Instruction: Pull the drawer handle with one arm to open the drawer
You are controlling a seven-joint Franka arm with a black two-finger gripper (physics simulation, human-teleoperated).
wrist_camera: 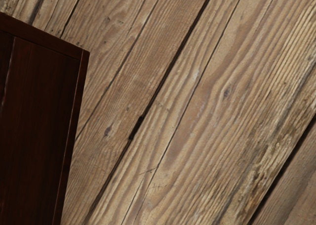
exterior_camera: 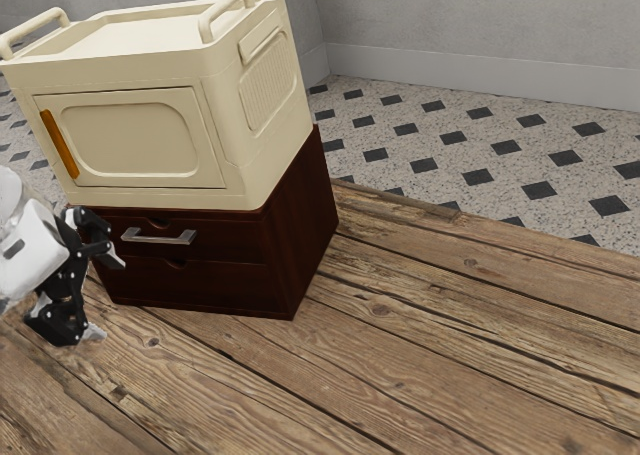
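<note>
My black gripper (exterior_camera: 106,297) is at the exterior view's left edge, open, its two fingers wide apart with nothing between them. One finger is high, near the cabinet's front edge, and the other is lower, over the wooden table. The silver bar handle (exterior_camera: 158,237) is on the upper drawer (exterior_camera: 225,237) of the dark brown cabinet (exterior_camera: 308,230), a little to the exterior view's right of the upper finger, with no visible grip on it. That drawer's front looks flush with the cabinet. In the wrist view, part of the dark cabinet (wrist_camera: 37,121) stands beside the planks.
A cream cabinet (exterior_camera: 275,105) with rail handles and an orange-handled door (exterior_camera: 140,140) rests on the brown one. Wooden planks (exterior_camera: 400,345) extend in front and to the exterior view's right. A tiled floor and grey wall lie behind.
</note>
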